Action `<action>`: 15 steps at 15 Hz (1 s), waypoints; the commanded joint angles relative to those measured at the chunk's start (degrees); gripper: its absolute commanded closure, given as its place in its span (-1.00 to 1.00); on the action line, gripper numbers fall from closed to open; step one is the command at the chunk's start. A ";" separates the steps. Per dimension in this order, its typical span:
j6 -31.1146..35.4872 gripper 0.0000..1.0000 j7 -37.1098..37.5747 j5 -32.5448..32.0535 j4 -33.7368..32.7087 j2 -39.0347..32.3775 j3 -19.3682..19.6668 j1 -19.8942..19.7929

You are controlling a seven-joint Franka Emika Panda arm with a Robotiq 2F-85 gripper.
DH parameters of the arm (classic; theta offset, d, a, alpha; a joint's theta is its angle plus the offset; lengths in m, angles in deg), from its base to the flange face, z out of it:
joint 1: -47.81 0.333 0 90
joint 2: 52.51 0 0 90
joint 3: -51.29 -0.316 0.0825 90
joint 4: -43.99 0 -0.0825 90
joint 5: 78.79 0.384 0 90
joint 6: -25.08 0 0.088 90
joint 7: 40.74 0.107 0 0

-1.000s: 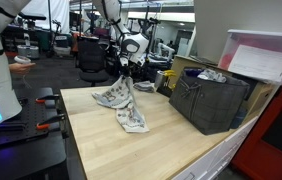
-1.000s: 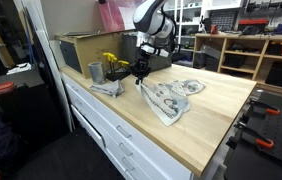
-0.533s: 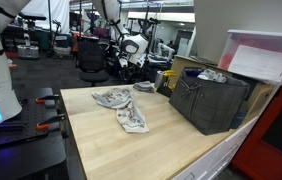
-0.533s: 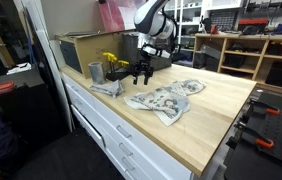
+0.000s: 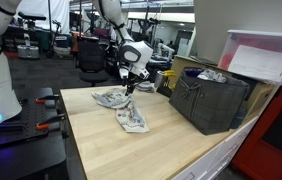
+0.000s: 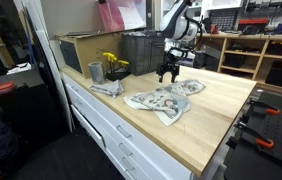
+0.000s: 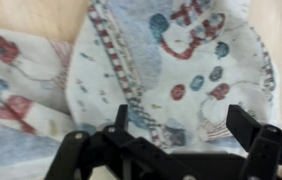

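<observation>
One pincer (image 6: 168,76), jaws wide, over one cloth (image 6: 164,101).

The white robot arm (image 6: 184,18) descends from twelve o'clock, its black two-finger gripper (image 6: 167,77) pointing straight down, jaws spread wide.

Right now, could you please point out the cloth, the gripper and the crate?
cloth (image 6: 163,100), in an exterior view, middle of the patterned fabric
gripper (image 6: 168,78), in an exterior view, midway between open fingertips
crate (image 5: 207,108), in an exterior view, dark side wall
</observation>
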 commanded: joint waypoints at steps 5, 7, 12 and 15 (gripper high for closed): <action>9.04 -1.00 1.99 -1.19 13.75 3.89 8.23 -4.50; 10.76 -1.00 4.30 -1.63 15.11 3.44 10.10 -4.71; 14.28 -1.00 9.06 -1.10 17.19 2.05 11.28 -4.69; 17.30 -0.50 11.93 -1.48 18.09 0.45 11.33 -3.78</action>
